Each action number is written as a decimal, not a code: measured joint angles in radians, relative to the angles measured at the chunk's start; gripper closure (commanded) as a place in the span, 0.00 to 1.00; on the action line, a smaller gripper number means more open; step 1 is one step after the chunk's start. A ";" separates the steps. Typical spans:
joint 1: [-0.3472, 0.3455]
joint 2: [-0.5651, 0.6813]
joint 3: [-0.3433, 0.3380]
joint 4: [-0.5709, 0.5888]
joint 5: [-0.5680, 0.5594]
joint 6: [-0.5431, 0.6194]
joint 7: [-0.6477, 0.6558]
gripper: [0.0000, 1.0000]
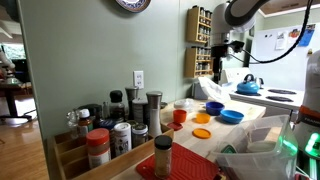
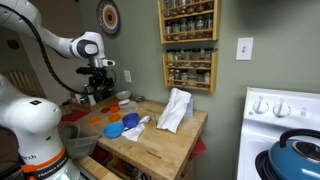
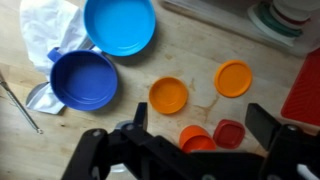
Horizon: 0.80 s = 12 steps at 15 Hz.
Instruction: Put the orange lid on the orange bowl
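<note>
Claw [image 3: 200, 114]: open, jaws spread wide, nothing held. In both exterior views it hangs above the wooden surface [image 3: 200, 50], clear of every item, pointing down.

Directly under the claw, in the wrist view:
- An orange-red cup [image 3: 197, 138] stands between the two fingers [image 3: 137, 118].
- A small red cap [image 3: 229, 133] sits just beside the cup.

Beyond the fingertips:
- The orange bowl [image 3: 169, 96] rests upright on the surface, mouth up and uncovered.
- The orange lid [image 3: 234, 78] lies flat on the surface beside the bowl, apart from it and not touching. Bare wood shows between the two.

Further out:
- A dark blue bowl [image 3: 84, 80] sits near the orange bowl, on the side away from the lid.
- A light blue bowl [image 3: 120, 25] sits just beyond the dark blue one, nearly touching it.
- A white cloth [image 3: 45, 28] lies crumpled against both blue bowls.
- A thin metal utensil [image 3: 20, 100] lies on the wood beside the dark blue bowl.
- A red object [image 3: 305, 90] is cut off by the picture edge; it is a ribbed mat
</note>
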 measured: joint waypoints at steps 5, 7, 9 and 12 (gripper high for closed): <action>0.106 0.153 0.132 0.014 0.035 0.070 0.058 0.00; 0.117 0.183 0.144 0.024 0.035 0.073 0.067 0.00; 0.110 0.175 0.133 0.026 0.035 0.073 0.065 0.00; 0.108 0.167 0.129 0.026 0.035 0.073 0.064 0.00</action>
